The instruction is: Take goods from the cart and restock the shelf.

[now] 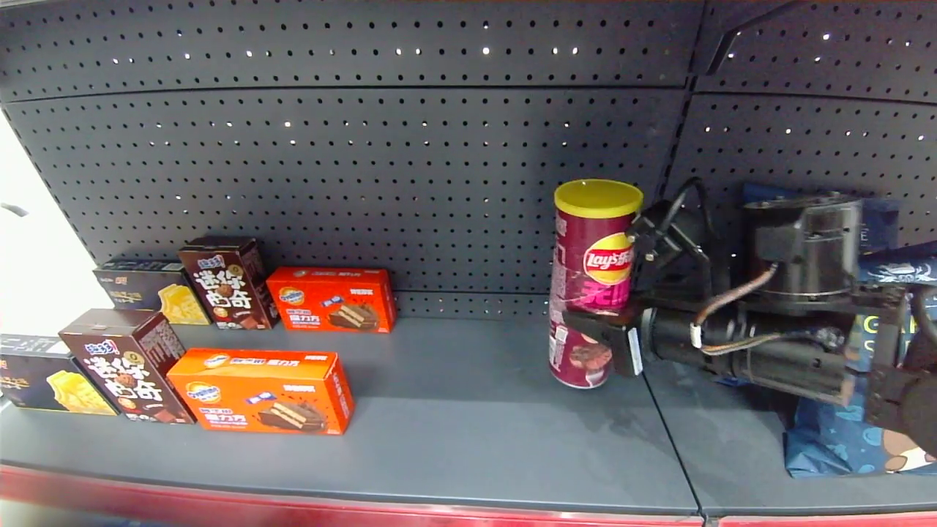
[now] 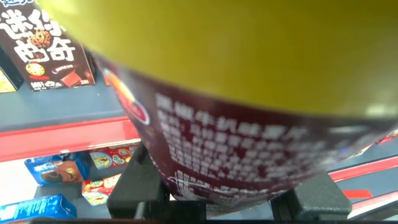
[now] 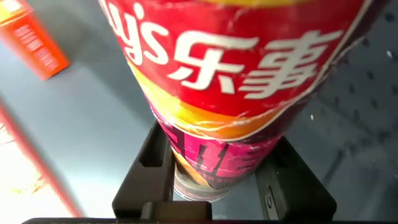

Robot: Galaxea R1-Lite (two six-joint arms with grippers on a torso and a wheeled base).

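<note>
A maroon chip can (image 1: 591,282) with a yellow lid stands upright on the grey shelf (image 1: 468,432), right of centre; whether its base touches the board I cannot tell. My right gripper (image 1: 596,331) comes in from the right and is shut on the can's lower half. In the right wrist view the same can (image 3: 242,81) sits clamped between the dark fingers (image 3: 152,171). In the left wrist view a second maroon chip can (image 2: 236,143) with a yellow lid is held close to the camera, with my left gripper (image 2: 224,199) shut on it.
Two rows of boxes fill the shelf's left part: orange boxes (image 1: 263,390), brown boxes (image 1: 128,364) and dark boxes (image 1: 47,377). Blue packages (image 1: 849,439) lie behind my right arm. A perforated back panel (image 1: 410,161) closes the rear. Bare board lies between the boxes and the can.
</note>
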